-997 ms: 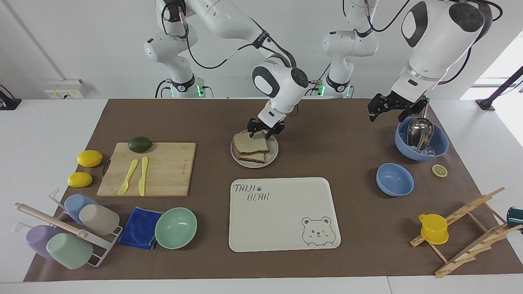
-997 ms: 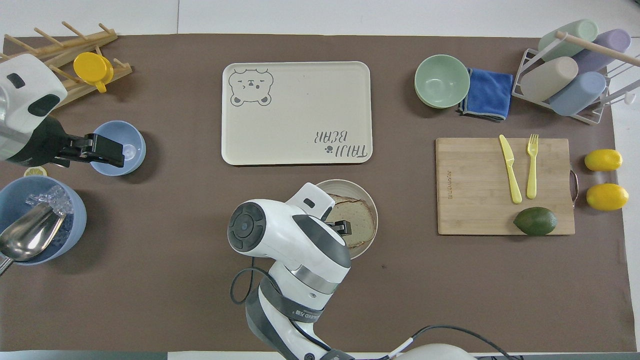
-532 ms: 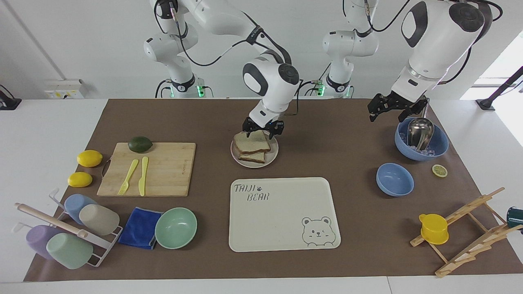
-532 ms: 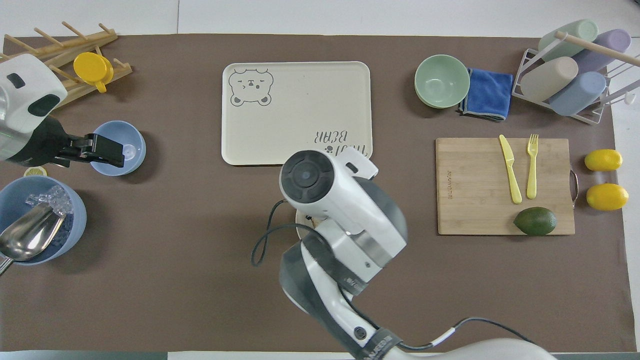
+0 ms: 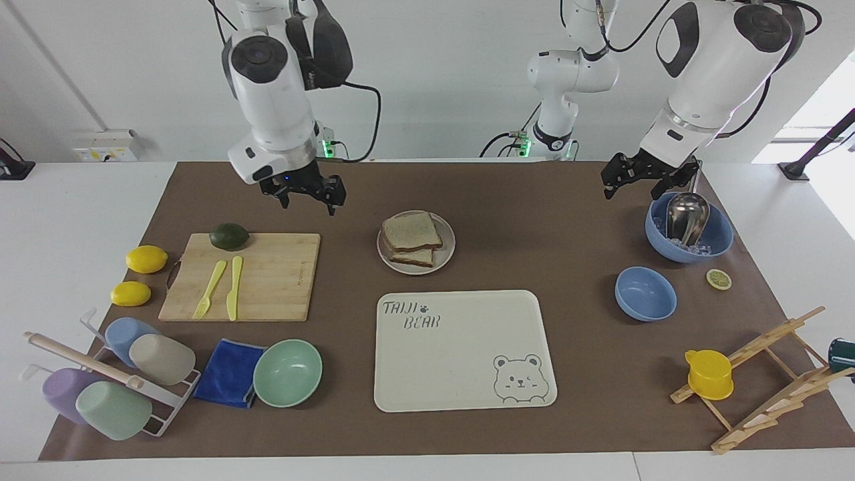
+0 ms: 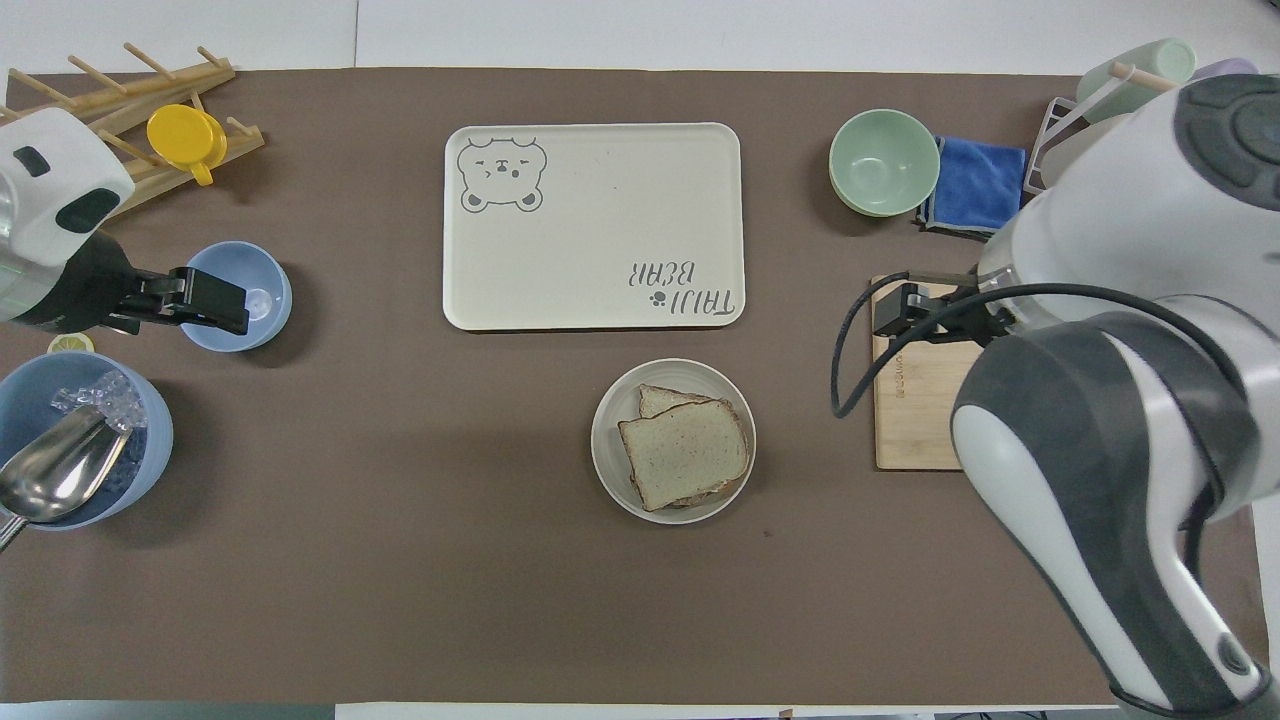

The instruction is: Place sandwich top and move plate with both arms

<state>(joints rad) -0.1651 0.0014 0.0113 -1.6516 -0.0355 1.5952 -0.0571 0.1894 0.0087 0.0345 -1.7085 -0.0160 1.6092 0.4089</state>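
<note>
Surface (image 5: 534, 200): matt brown paper-like mat. Plate (image 5: 446, 257): smooth, matt beige. Sandwich top (image 5: 411, 230): porous bread, darker crust. Cutting board (image 5: 274, 274): pale wood, visible grain. Scoop (image 5: 685, 215): shiny metal. Blue cloth (image 5: 230, 371): soft fabric. Mint bowl (image 5: 287, 372): smooth matt plastic look. Arms (image 5: 701, 60): glossy white shells.

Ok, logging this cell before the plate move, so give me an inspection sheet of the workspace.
Surface: brown mat over a white table.
Job's things: sandwich top lies askew on a lower slice, on the plate.
Clutter: bear tray, cutting board with avocado, fork and knife, two lemons, bowls, cloth, cup rack, peg rack.
Grippers: right gripper empty, raised near the board's corner; left gripper empty, above the small blue bowl, waiting.
Cables: black leads hang along both arms.
Surroundings: white wall, socket box.
</note>
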